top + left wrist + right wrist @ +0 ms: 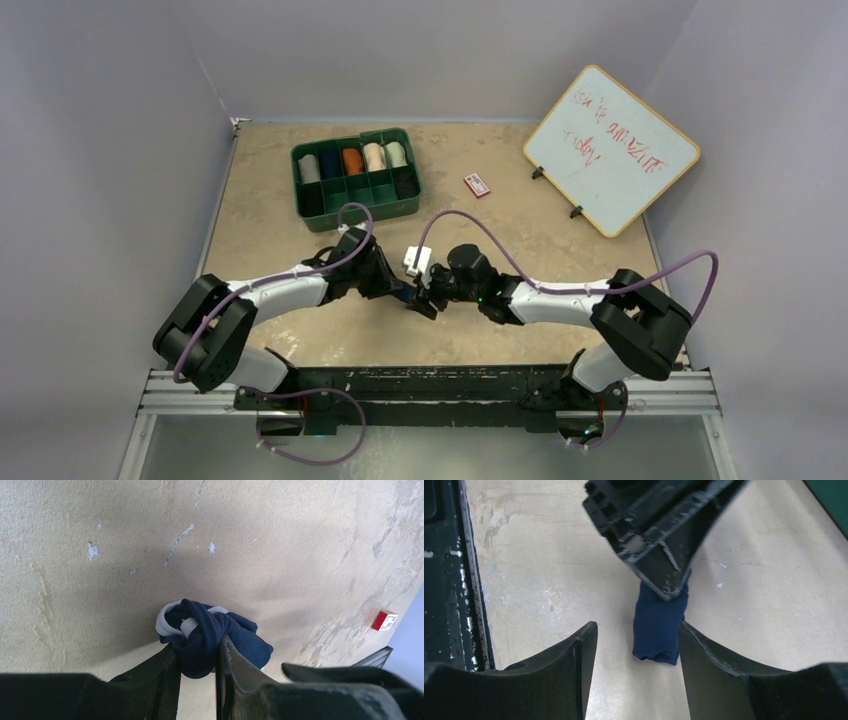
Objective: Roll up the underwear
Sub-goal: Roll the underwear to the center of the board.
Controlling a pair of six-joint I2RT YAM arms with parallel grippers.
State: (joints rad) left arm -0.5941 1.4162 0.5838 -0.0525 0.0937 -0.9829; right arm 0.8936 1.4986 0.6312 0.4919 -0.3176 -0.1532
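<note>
The navy blue underwear [210, 637], with white edging, is bundled into a tight roll. My left gripper [197, 652] is shut on it and holds it just over the beige table. In the right wrist view the roll [659, 622] hangs down from the left gripper's fingers [659, 555]. My right gripper [638, 630] is open, its jaws on either side of the roll's lower end, the right one close to it. In the top view both grippers meet at the table's middle [415, 292]. The black underwear is not in view.
A green compartment tray [355, 178] with several rolled cloths stands at the back left. A small red-and-white card [477, 185] lies behind the grippers, also in the left wrist view [384, 620]. A whiteboard [612, 150] leans at the back right.
</note>
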